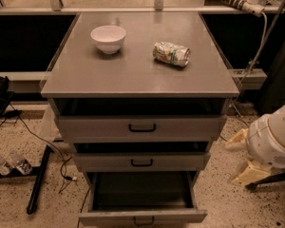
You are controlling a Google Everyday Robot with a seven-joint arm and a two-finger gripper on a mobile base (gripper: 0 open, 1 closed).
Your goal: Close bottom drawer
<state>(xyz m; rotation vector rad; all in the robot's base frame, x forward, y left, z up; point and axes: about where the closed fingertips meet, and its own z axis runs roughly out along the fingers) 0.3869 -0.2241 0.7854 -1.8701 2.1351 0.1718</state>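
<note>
The bottom drawer (142,216) is the lowest of three grey drawers in the cabinet. It is pulled far out, with its dark inside open to view and a small black handle on its front at the bottom edge of the view. My gripper (249,172) is a cream-coloured piece under the white arm (275,137). It hangs at the right of the cabinet, at about the height of its top, apart from the drawer and to the right of its front corner.
The top drawer (142,127) and middle drawer (141,162) are each slightly out. A white bowl (108,38) and a crushed can (171,53) sit on the cabinet top (133,75). Cables and a black bar (38,182) lie on the floor at left.
</note>
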